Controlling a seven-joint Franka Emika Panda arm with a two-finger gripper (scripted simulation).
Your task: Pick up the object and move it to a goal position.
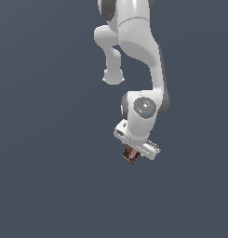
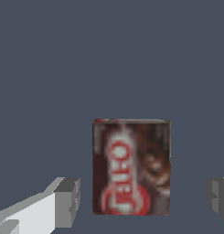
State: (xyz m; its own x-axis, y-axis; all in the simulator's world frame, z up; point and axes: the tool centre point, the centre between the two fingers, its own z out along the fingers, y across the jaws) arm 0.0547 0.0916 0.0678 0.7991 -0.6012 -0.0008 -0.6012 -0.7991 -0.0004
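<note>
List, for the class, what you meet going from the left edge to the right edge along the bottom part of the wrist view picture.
One gripper finger → gap → the box → gap → the other gripper finger.

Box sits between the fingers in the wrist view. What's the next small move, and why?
Probably close the gripper on the box. In the wrist view the box lies between the two fingers, with a clear gap on each side, so nothing grips it yet. If the fingertips are not yet level with it, lower slightly first.
</note>
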